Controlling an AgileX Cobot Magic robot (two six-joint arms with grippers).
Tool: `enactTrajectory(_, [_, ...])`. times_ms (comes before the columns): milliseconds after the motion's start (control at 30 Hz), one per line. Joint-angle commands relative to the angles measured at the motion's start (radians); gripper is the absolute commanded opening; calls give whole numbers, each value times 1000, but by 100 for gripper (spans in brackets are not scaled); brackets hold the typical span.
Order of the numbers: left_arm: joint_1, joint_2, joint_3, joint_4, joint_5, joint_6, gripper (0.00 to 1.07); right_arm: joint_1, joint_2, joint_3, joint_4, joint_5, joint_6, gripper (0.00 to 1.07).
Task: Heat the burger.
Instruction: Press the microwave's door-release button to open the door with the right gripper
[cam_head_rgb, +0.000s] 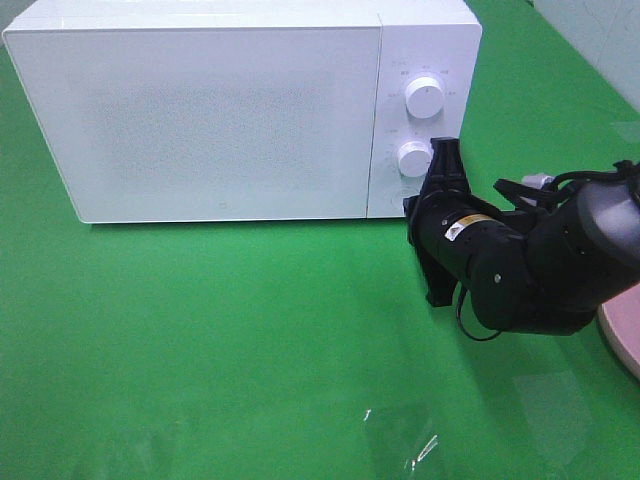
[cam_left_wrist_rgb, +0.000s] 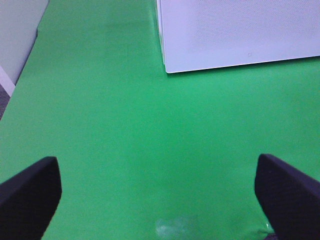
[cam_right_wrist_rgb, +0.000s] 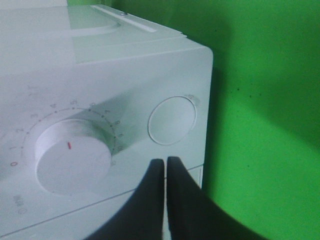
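The burger is out of view. The white microwave (cam_head_rgb: 220, 110) stands at the back of the green table with its door shut. My right gripper (cam_head_rgb: 443, 150) is shut and empty, its tips right at the control panel beside the lower knob (cam_head_rgb: 413, 158). In the right wrist view the shut fingertips (cam_right_wrist_rgb: 165, 162) sit between the timer knob (cam_right_wrist_rgb: 72, 162) with its red mark and a round button (cam_right_wrist_rgb: 171, 120); whether they touch the panel I cannot tell. My left gripper (cam_left_wrist_rgb: 159, 200) hangs open over bare green cloth, in front of the microwave's corner (cam_left_wrist_rgb: 167, 67).
An upper knob (cam_head_rgb: 424, 97) sits above the lower one on the panel. A pink plate (cam_head_rgb: 625, 325) shows at the right edge, partly behind the right arm. Green cloth (cam_head_rgb: 200, 350) covers the table in front of the microwave.
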Motion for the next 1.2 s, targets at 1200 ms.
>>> enactTrajectory(1200, [-5, -17, 2, -6, -14, -1, 98, -72, 134, -146, -25, -54, -25, 0])
